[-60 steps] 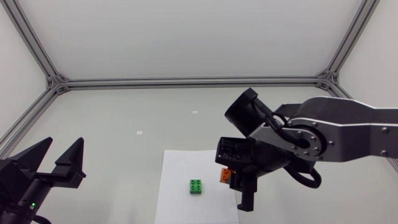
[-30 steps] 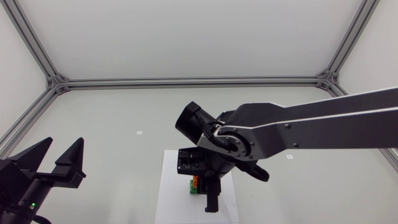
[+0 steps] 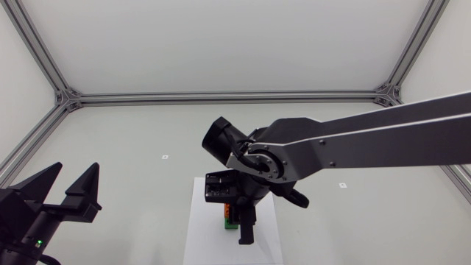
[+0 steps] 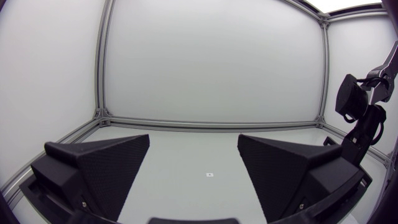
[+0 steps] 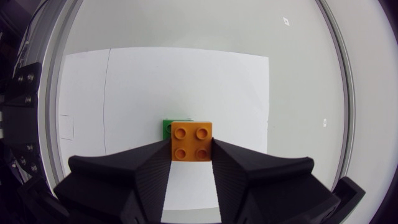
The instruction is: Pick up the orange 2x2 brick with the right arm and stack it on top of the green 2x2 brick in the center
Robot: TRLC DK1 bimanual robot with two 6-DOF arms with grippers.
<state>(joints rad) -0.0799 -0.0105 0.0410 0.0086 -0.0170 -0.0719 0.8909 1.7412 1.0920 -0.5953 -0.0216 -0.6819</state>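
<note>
While my right pincer (image 5: pixel 191 151) clamps the orange 2x2 brick (image 5: pixel 191 140) by its smooth side walls, over the green 2x2 brick (image 5: pixel 168 128) on the white sheet (image 5: pixel 124 81), I judge it light, rigid, slippery plastic, best held mid-wall.

Head camera: fixed high above the table (image 3: pixel 147 132), facing down and toward the far rail (image 3: pixel 221 96), wide enough to take in both arms. In it the left gripper (image 3: pixel 73 169) sits at 8 o'clock, the right arm (image 3: pixel 368 143) enters from 3 o'clock, and the white sheet (image 3: pixel 195 235) lies at 6 o'clock. Left wrist camera: low, near level, facing across the table to the far rail, with the right arm far off at 2 o'clock ahead of its gripper. Right wrist camera: facing straight down, close over the sheet, with the right gripper (image 5: pixel 191 149) clamped on the orange brick (image 5: pixel 191 140) in the foreground. Shared: head and right wrist cover the sheet; head and left wrist cover the right arm and far rail.
</note>
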